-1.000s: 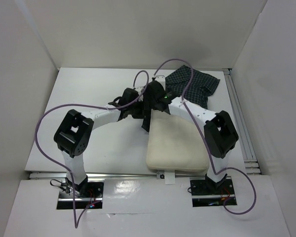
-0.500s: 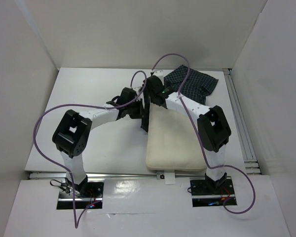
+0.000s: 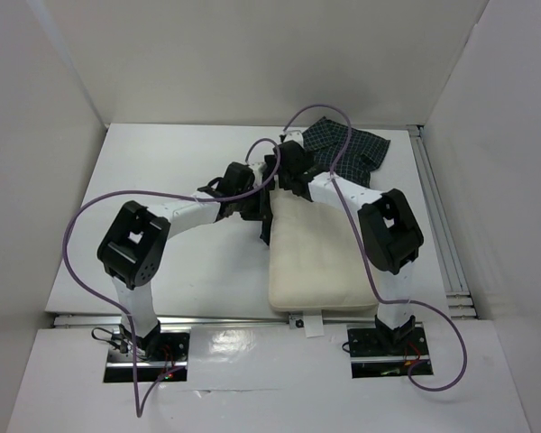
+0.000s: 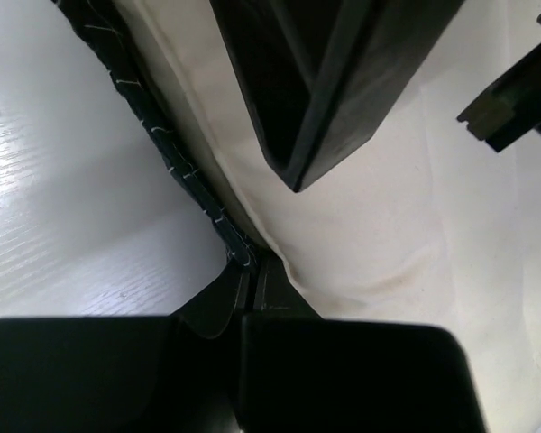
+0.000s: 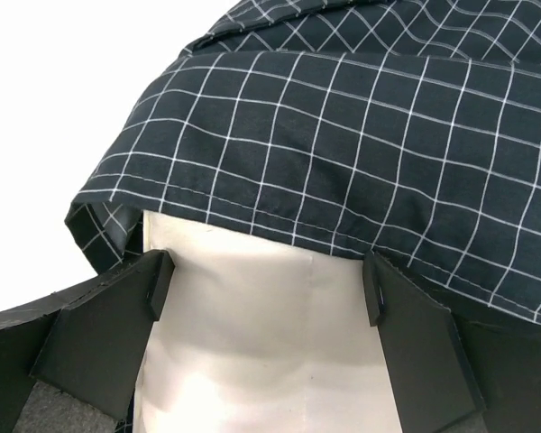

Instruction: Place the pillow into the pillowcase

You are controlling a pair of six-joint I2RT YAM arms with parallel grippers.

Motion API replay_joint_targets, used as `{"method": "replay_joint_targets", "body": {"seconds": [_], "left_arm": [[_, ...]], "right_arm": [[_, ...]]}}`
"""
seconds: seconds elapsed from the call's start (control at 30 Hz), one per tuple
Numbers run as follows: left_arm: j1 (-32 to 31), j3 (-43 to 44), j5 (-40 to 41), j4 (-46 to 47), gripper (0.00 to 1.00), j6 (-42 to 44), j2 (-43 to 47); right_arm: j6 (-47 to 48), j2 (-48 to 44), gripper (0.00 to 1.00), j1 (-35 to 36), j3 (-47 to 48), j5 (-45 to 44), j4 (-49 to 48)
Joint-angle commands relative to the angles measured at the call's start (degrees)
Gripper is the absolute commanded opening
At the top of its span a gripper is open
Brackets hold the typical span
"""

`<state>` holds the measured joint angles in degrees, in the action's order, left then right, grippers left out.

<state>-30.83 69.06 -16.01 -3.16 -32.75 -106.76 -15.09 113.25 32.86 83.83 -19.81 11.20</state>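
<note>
The cream pillow (image 3: 320, 262) lies flat in front of the right arm, its far end at the mouth of the dark checked pillowcase (image 3: 350, 152). My left gripper (image 3: 264, 219) is at the pillow's far left corner. In the left wrist view it (image 4: 246, 275) is shut on the pillowcase's hem (image 4: 176, 162), beside the pillow (image 4: 388, 216). My right gripper (image 3: 287, 171) hovers over the pillow's far end. Seen from the right wrist, it (image 5: 263, 289) is open and straddles the pillow (image 5: 261, 352), whose end sits under the pillowcase's hem (image 5: 361, 144).
White walls enclose the table (image 3: 162, 162) on three sides. A metal rail (image 3: 442, 225) runs along the right edge. Purple cables (image 3: 81, 225) loop over both arms. The right gripper's black body (image 4: 334, 81) hangs close above the left gripper.
My right gripper has moved away from the bases over the pillow's far end. The pillowcase has shifted slightly left. The left gripper has stayed put, still shut.
</note>
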Motion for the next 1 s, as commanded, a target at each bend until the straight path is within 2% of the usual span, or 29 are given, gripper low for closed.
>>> {"method": "replay_joint_targets", "body": {"seconds": [0.0, 0.17, 0.33, 0.53, 0.73, 0.97], "left_arm": [[-0.46, 0.55, -3.06, 1.75, 0.0, 0.94, -0.47], [-0.46, 0.55, -3.06, 2.27, 0.0, 0.94, 0.15], [-0.46, 0.55, -2.36, 2.28, 0.0, 0.94, 0.68], [-0.46, -1.29, -2.97, 4.38, 0.0, 0.32, 1.29], [-0.46, -3.31, -4.2, 7.37, 0.0, -0.2, 2.96], [-0.46, -2.44, -6.31, 9.49, 0.0, 0.4, 4.63]], "right_arm": [[0.41, -4.09, 1.0, 4.13, -0.68, 6.37, -3.12], [-4.76, -5.59, 1.0, 4.66, -2.26, 3.64, 0.22], [-7.49, -3.12, 1.0, 5.89, -1.57, 3.38, 2.86], [-6.8, -12.16, 1.0, 5.9, -1.04, 0.13, 3.48], [-6.79, -21.4, 1.0, 0.19, 0.02, 0.13, 5.32], [-6.79, -24.22, 1.0, -2.19, -6.74, 6.36, 4.27]]}}
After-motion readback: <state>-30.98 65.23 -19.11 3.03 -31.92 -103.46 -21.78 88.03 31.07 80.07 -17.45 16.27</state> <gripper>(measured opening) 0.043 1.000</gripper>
